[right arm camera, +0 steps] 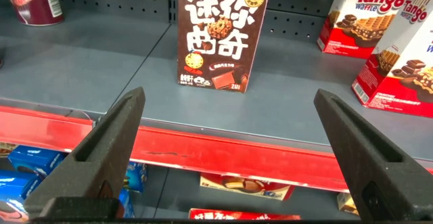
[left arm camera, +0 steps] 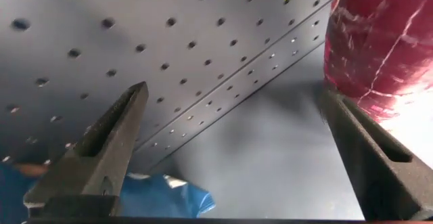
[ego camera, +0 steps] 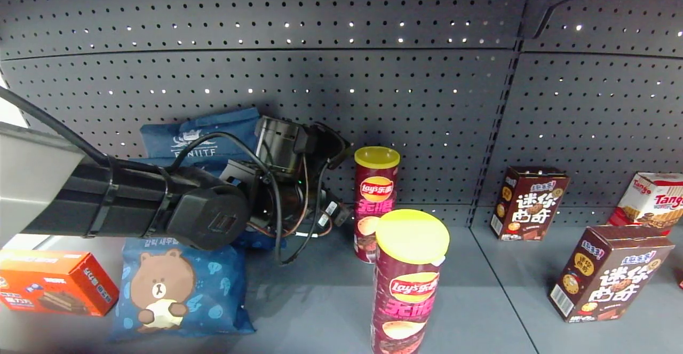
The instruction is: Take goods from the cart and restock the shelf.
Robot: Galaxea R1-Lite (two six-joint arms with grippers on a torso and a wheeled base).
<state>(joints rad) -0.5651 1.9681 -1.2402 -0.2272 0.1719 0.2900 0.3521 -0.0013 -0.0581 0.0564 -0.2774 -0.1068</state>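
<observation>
Two red chip cans with yellow lids stand on the grey shelf [ego camera: 320, 300]: the back can [ego camera: 375, 204] near the pegboard wall and the front can [ego camera: 411, 284] nearer to me. My left gripper [left arm camera: 233, 92] is open and empty, low over the shelf floor, just left of the back can [left arm camera: 385, 41] and not touching it. In the head view the left gripper [ego camera: 332, 148] sits between that can and the blue snack bags [ego camera: 203, 135]. My right gripper [right arm camera: 230, 94] is open and empty, held outside the shelf front, facing a brown biscuit box [right arm camera: 220, 34].
A blue bear-print bag [ego camera: 179, 290] and an orange box [ego camera: 53, 282] lie at the shelf's left. Brown boxes [ego camera: 528, 202] [ego camera: 608, 274] and wafer boxes [ego camera: 653, 199] stand at the right. The red shelf edge [right arm camera: 216, 153] has more goods below it.
</observation>
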